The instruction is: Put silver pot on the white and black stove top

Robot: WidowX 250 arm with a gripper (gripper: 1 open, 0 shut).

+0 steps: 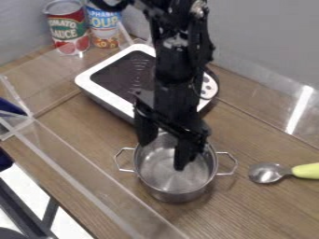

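Silver pot sat near counter front edge, just before the stove top.
Pincer stood wide, fingers lowered into the pot. Count: two cans, one spoon.

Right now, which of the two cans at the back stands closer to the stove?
The blue-labelled can, right of the red-labelled can, stands just behind the stove.

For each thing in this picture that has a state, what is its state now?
gripper: open, pointing down, fingers reaching into the pot.
silver pot: upright on the table, no lid, empty, not yet on the stove.
white and black stove top: flat on the table, nothing on it.
spoon: lying on the table.
two cans: upright.
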